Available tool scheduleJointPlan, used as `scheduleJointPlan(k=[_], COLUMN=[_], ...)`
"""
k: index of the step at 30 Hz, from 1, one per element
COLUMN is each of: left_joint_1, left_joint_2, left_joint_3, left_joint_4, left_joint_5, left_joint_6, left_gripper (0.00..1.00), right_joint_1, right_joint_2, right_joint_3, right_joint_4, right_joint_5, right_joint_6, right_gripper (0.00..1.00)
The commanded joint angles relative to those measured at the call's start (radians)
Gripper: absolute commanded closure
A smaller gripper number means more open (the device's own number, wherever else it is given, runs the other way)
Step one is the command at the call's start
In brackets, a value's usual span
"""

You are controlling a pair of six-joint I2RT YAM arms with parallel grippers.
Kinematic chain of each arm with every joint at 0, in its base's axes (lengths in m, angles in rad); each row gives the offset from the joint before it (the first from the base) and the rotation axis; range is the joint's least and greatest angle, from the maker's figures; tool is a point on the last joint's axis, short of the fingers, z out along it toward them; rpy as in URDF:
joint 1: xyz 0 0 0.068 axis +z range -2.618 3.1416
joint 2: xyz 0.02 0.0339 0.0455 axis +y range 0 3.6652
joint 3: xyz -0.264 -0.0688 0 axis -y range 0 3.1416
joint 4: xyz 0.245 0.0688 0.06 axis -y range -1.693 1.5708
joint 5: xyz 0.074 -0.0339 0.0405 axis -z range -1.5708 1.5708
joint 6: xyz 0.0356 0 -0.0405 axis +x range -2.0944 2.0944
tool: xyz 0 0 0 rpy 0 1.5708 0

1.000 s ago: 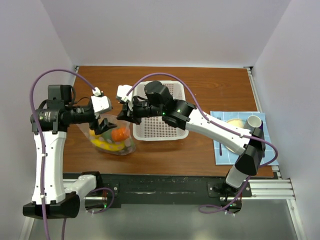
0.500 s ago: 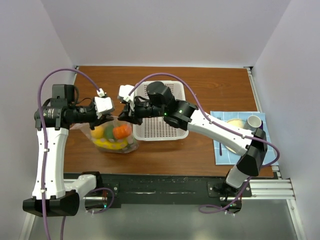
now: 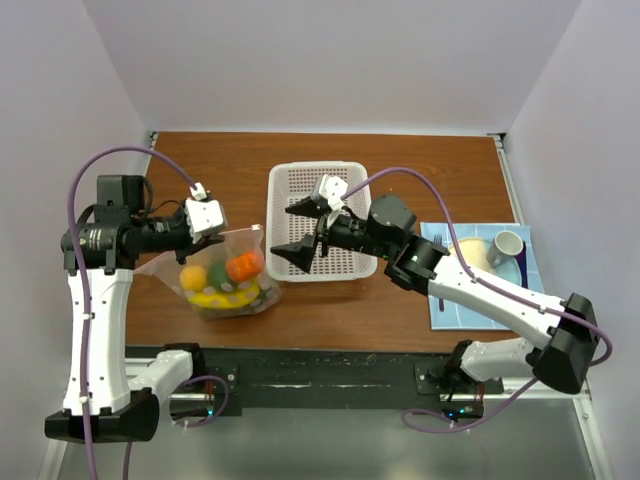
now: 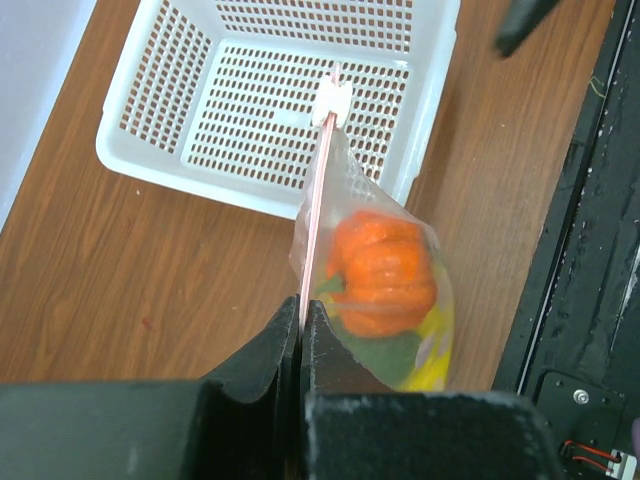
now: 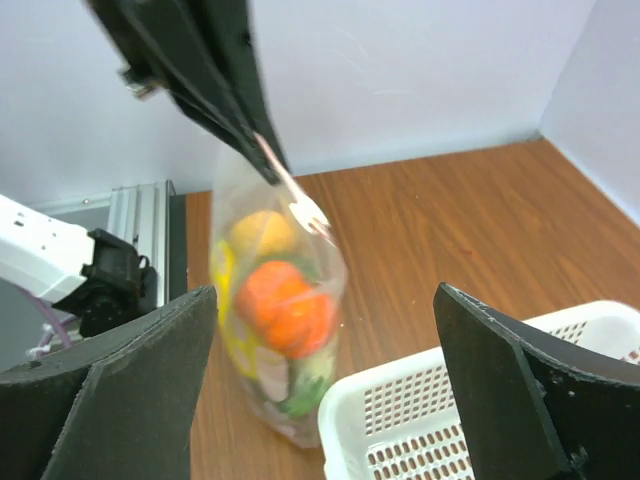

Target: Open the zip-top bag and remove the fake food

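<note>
L claw [image 4: 300, 322] is pressed together, pinching one end of the top seam of the zip-top bag [image 3: 228, 280]. Bag hangs from it, seam edge-on in the wrist view. White slider [image 4: 332, 100] sits at the far end of the seam, away from the claw. Seam lips look flat together w/ no gap showing, so can't tell if the zip is run open or not. R claw [image 3: 298, 232] is spread wide, holding nothing, over the left side of the white basket [image 3: 345, 172]. It's near the bag's slider end, not touching it.

Bag is toward the near-left of the desk [image 3: 430, 170], just left of the basket. Its bottom seems to rest on the wood, not sure. Fake food is all inside: orange piece [image 3: 243, 266], yellow round one [image 3: 193, 277], banana [image 3: 228, 297], green bit [image 4: 385, 355] under the orange. No piece is outside the bag.

Progress, as I judge it: early. Done: bag gripped and held up at one end. Left: get the mouth open (R claw prob. takes the slider or the far lip & pulls apart), then take out every piece. No food removed yet.
</note>
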Motion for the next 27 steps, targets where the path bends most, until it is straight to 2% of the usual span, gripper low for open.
scheduleJointPlan(k=[1,5,14,16,19,20,23,27], left_joint_1=[-0.021,-0.034,-0.113,-0.126,-0.133,-0.133,-0.135,-0.135], left_joint_2=[-0.009,-0.023,-0.024,-0.021,-0.017,-0.017,-0.017,-0.014], left_joint_3=[0.056,0.053,0.055,0.060,0.072,0.073,0.073,0.072], left_joint_4=[0.012,0.012,0.011,0.011,0.011,0.011,0.012,0.012], left_joint_5=[0.058,0.032,0.003,0.006,0.004,0.003,0.003,0.006], left_joint_6=[-0.031,-0.050,-0.091,-0.104,-0.116,-0.116,-0.113,-0.113], left_gripper=[1.00,1.00,0.99,0.99,0.99,1.00,1.00,1.00], right_joint_1=[-0.025,-0.040,-0.063,-0.068,-0.069,-0.071,-0.071,-0.071], right_joint_2=[0.037,0.092,0.128,0.146,0.172,0.178,0.184,0.168], right_joint_3=[-0.037,0.003,0.049,0.058,0.068,0.071,0.059,0.028], right_joint_4=[0.197,0.208,0.245,0.255,0.261,0.261,0.265,0.268], right_joint_5=[-0.078,-0.184,-0.259,-0.285,-0.333,-0.342,-0.368,-0.362], right_joint_6=[0.087,0.084,0.081,0.088,0.101,0.105,0.114,0.116], right_gripper=[0.09,0.13,0.23,0.28,0.46,0.58,0.71,0.68])
